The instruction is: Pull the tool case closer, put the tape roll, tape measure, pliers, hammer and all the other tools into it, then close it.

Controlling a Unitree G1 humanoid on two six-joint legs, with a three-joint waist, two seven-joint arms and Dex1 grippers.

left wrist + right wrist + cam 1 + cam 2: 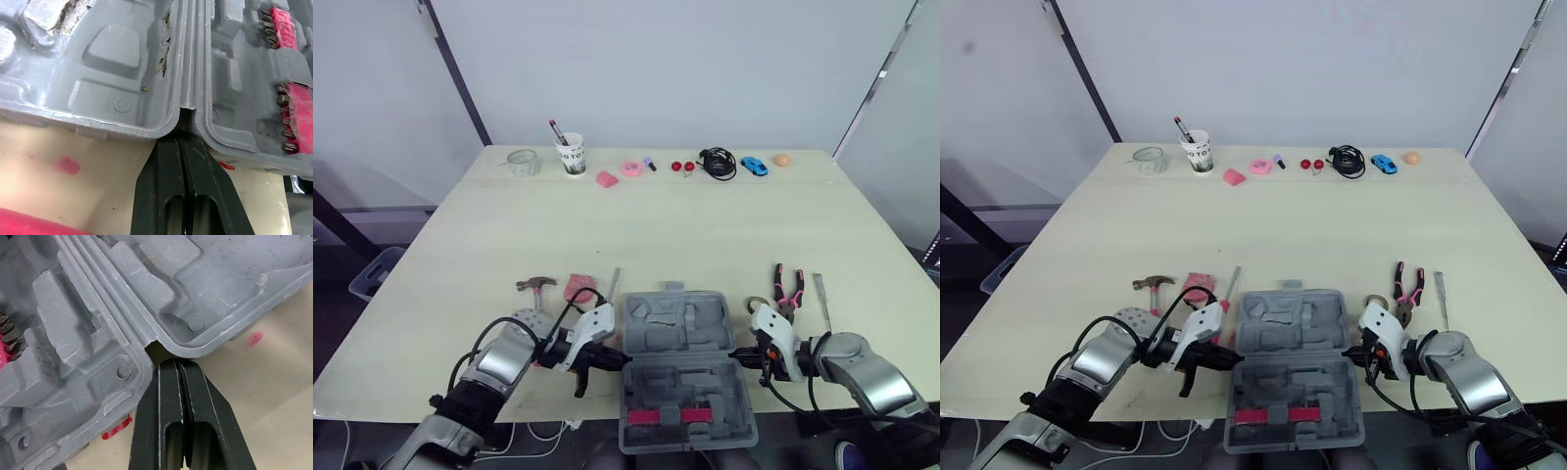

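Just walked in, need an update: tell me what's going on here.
Both shut, the left end effector and right end effector touch the hinge notches on either side of the open grey plastic tool case at the near edge of the pale table. The steel-headed hammer and pink-handled pliers lie outside it, not yet packed.

The tool case [683, 338] is scuffed, matt grey moulded plastic; the table [607, 235] is smooth and pale.
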